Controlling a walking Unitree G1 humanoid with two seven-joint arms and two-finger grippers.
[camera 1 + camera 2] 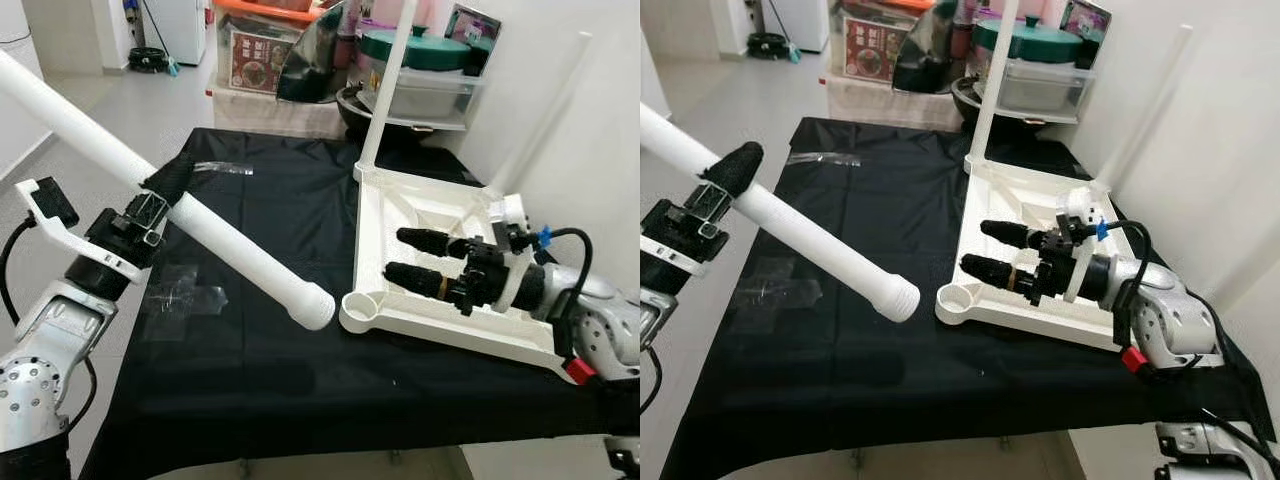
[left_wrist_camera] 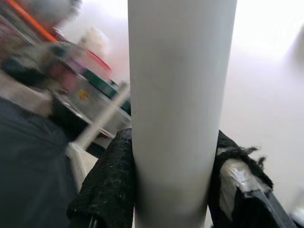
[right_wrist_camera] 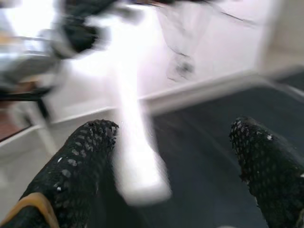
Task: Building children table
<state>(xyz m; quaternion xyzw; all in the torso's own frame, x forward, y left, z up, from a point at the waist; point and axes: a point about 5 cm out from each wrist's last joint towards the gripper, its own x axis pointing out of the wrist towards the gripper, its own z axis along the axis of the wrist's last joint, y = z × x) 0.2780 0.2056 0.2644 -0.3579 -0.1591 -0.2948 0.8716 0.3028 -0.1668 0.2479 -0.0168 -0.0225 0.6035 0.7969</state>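
Left gripper (image 1: 165, 205) clamps white leg (image 1: 240, 258), slanting down toward tabletop (image 1: 400, 310) socket.

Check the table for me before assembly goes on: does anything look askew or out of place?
The tabletop lies upside down and skewed on the black cloth, two legs already standing up. Crumpled clear tape lies on the cloth.

Even, bright indoor light in both head views, sharp throughout. The black cloth (image 1: 260, 250) shows little shadow. Both wrist views are smeared by blur (backgrounds washed out white).
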